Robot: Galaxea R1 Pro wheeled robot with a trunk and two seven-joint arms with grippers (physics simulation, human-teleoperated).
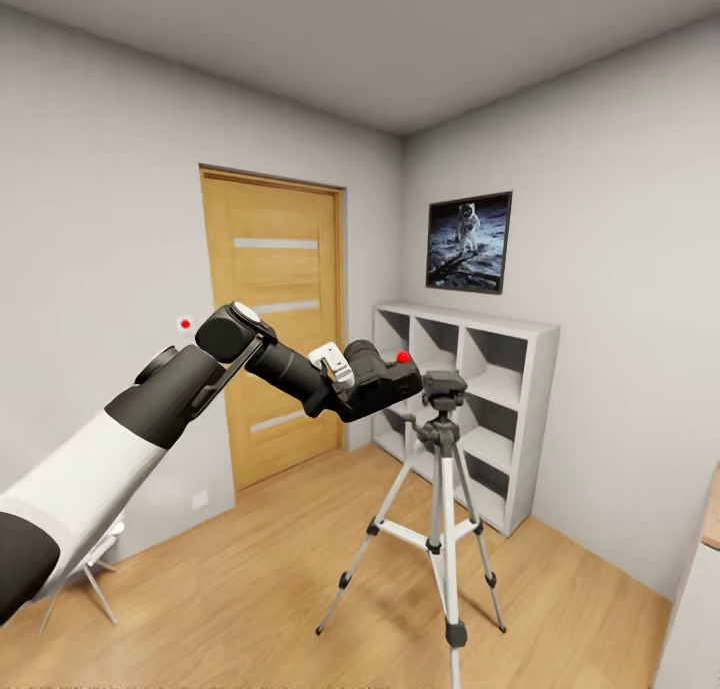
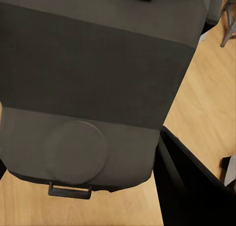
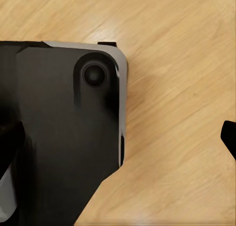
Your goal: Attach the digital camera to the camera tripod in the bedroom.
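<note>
One gripper (image 1: 352, 384), the left, clamped on the digital camera (image 1: 385, 377) and held out at the end of the raised left arm, just beside the head of the camera tripod (image 1: 443, 489) and level with it, red dot on the camera's top facing up. Camera close against the tripod's black pan head on the door side; touching or a hair apart, cannot tell. From the left wrist, camera's dark grey body (image 2: 93, 83) up close with a round boss and a small strap lug on it, one black finger (image 2: 189, 186) alongside, plank floor beyond. Right gripper's state impossible to judge: from the right wrist, just a black and silver robot part (image 3: 64, 132) over the wood floor (image 3: 182, 88), with a dark tip at the frame edge. Behind the tripod, white cube shelving (image 1: 470, 409) against the wall, its visible compartments bare. Beyond the tripod on the arm's side, an oak door (image 1: 275, 319) with pale stripes. Above the shelving, a framed astronaut picture (image 1: 469, 241). Open plank floor all round the tripod's three spread legs, free room toward the door.
</note>
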